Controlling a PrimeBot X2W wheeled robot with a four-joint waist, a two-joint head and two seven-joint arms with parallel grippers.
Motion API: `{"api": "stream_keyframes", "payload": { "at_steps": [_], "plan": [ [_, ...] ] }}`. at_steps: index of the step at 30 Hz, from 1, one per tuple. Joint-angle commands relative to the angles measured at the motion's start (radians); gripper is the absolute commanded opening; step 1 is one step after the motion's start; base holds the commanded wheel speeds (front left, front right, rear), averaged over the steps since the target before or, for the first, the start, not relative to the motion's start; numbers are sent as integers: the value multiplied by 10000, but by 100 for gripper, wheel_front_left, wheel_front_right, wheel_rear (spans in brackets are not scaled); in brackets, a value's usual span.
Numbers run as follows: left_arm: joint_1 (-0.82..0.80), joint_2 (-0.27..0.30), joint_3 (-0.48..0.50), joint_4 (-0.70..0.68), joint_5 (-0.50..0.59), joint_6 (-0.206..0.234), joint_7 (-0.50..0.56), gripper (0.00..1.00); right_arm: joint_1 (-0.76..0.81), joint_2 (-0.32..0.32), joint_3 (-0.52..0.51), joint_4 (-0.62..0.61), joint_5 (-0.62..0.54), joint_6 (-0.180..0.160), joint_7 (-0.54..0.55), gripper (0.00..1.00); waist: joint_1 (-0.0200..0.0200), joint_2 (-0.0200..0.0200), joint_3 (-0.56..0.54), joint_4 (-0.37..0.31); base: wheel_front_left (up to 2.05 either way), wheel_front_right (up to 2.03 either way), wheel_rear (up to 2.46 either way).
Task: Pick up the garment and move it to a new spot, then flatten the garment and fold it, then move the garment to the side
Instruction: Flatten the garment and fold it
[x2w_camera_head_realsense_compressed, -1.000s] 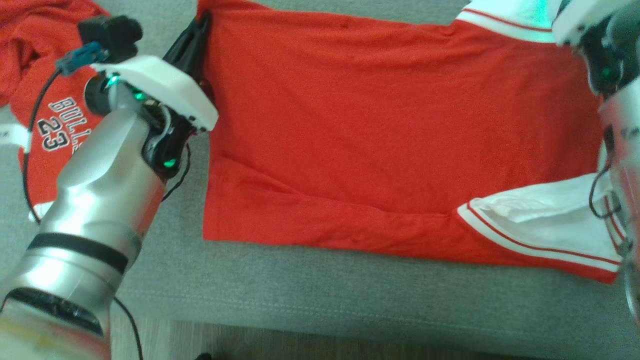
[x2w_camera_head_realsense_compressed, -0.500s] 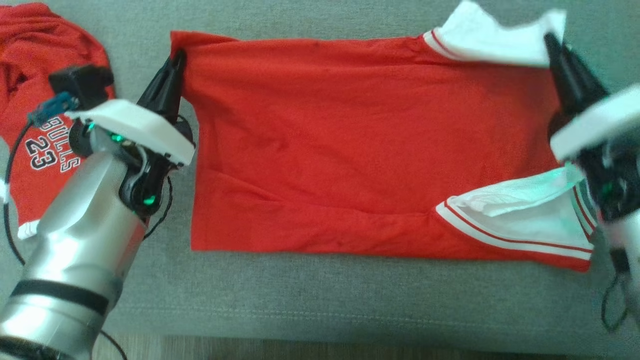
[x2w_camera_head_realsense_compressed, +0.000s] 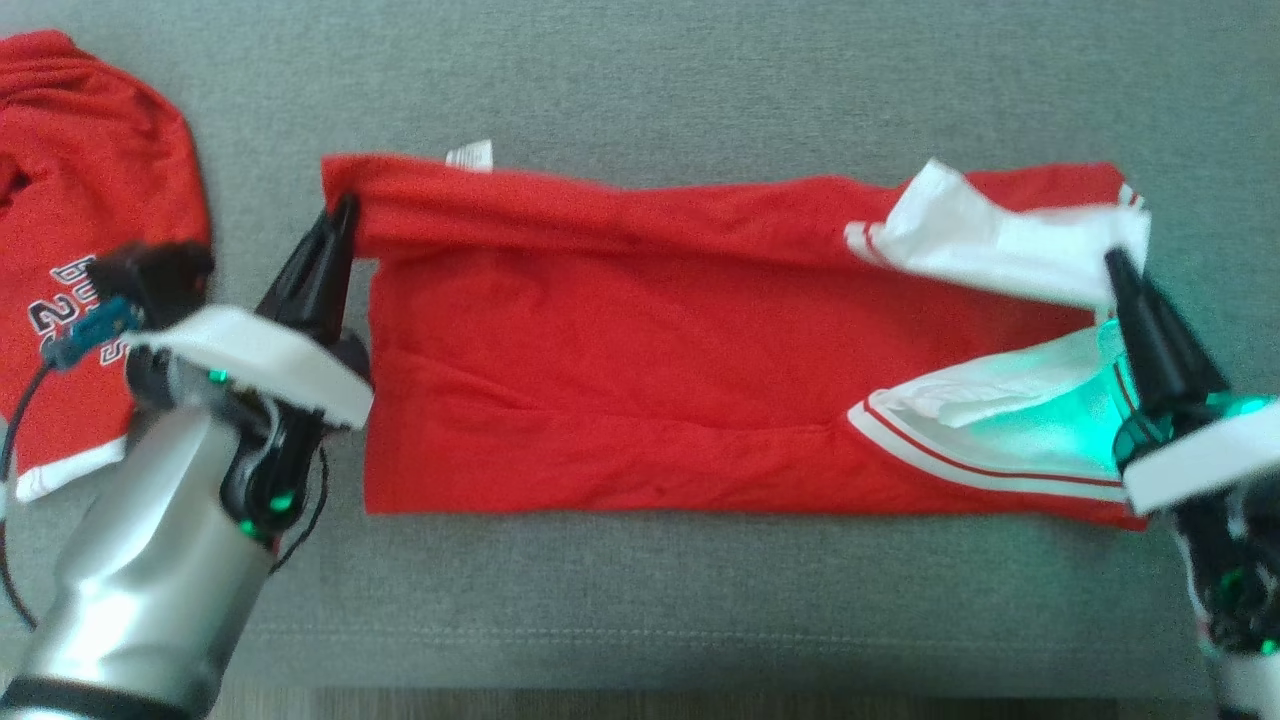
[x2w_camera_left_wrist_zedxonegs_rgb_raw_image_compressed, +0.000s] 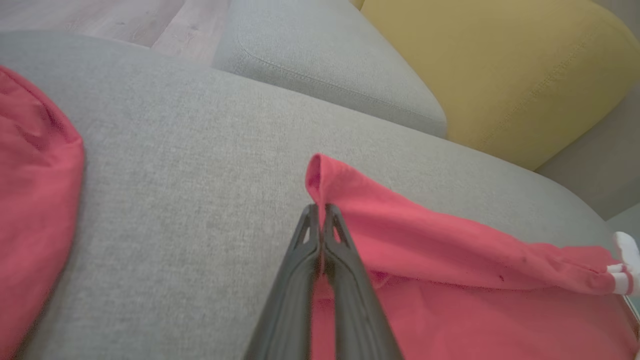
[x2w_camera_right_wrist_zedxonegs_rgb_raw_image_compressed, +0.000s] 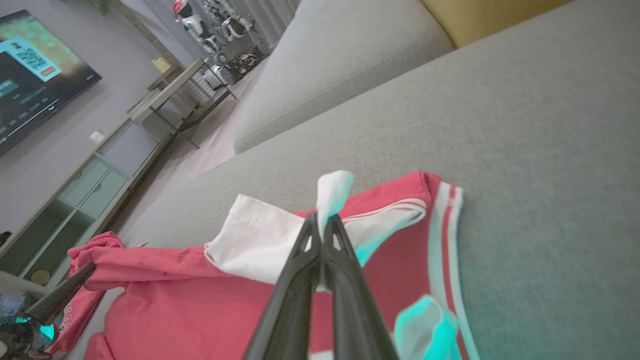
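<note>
The red garment (x2w_camera_head_realsense_compressed: 640, 390) with white sleeves lies lengthwise on the grey sofa seat (x2w_camera_head_realsense_compressed: 700, 90). Its far edge is lifted and rolled toward the near edge. My left gripper (x2w_camera_head_realsense_compressed: 343, 210) is shut on the far left corner of the garment (x2w_camera_left_wrist_zedxonegs_rgb_raw_image_compressed: 450, 260); in the left wrist view the left gripper (x2w_camera_left_wrist_zedxonegs_rgb_raw_image_compressed: 318, 210) pinches a small loop of red cloth. At the other end my right gripper (x2w_camera_head_realsense_compressed: 1113, 262) is shut on the white sleeve (x2w_camera_head_realsense_compressed: 1000, 245). In the right wrist view the right gripper (x2w_camera_right_wrist_zedxonegs_rgb_raw_image_compressed: 319, 220) has white sleeve cloth (x2w_camera_right_wrist_zedxonegs_rgb_raw_image_compressed: 250, 240) between its tips.
A second red garment (x2w_camera_head_realsense_compressed: 90, 200) with white lettering lies crumpled at the far left, beside my left forearm. The seat's front edge (x2w_camera_head_realsense_compressed: 700, 650) runs along the bottom, with floor beyond. A yellow cushion (x2w_camera_left_wrist_zedxonegs_rgb_raw_image_compressed: 500, 65) and grey backrest stand behind the seat.
The head camera's view has shifted only slightly. Both grippers have drawn the garment's far edge toward the near edge, so the cloth now doubles over and looks narrower.
</note>
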Motion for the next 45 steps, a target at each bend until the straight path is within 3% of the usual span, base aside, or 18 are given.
{"api": "stream_keyframes", "payload": {
  "at_steps": [1,9,10,11,12,15,17,20,24,30,37,45],
  "plan": [
    [-15,540,443,-326,-28,85,-122,0,172,34,-3,-506,-57,-9,84,0,0,0,-16,-39,0,0,0],
    [1215,805,517,-1108,-462,493,194,0,1222,795,-321,-1094,-1004,-9,494,0,0,0,-61,-166,0,0,0],
    [1315,811,497,-1143,-486,526,232,34,1316,860,-355,-1081,-1163,-9,528,0,0,0,-73,-161,0,0,0],
    [1402,786,498,-1174,-536,550,241,72,1407,890,-366,-1084,-1345,-9,557,23,0,0,-87,-147,0,0,0],
    [1485,767,481,-1177,-570,577,270,100,1503,918,-392,-1082,-1534,-9,565,28,0,0,-104,-133,0,0,0],
    [1753,705,387,-1145,-532,693,252,100,1925,1053,-376,-1031,-2159,-9,737,44,0,0,-230,-108,0,0,0],
    [1875,683,400,-1151,-416,830,166,100,2077,1142,-366,-1084,-2421,-9,687,100,0,0,-306,-117,0,0,0],
    [1985,671,444,-1218,-193,1015,58,100,2207,1171,-353,-1139,-2733,-9,635,100,0,0,-401,-126,0,0,0],
    [2339,642,843,-1768,741,1633,-106,100,2344,1306,-464,-1654,-3586,-9,156,100,0,0,-679,-147,0,0,0],
    [3107,322,2089,-3425,2314,2217,-118,100,2004,1746,-862,-2415,-4864,-9,-750,100,0,0,-1064,-145,0,0,0],
    [3915,130,2636,-4603,3523,2374,-120,100,1542,2096,-1049,-2328,-5821,-9,-1136,100,0,0,-1655,-98,0,0,0],
    [4557,160,2448,-4879,3804,2449,-114,100,1791,2239,-852,-2035,-6096,-9,-1177,100,0,0,-2079,-57,0,0,0]
  ]
}}
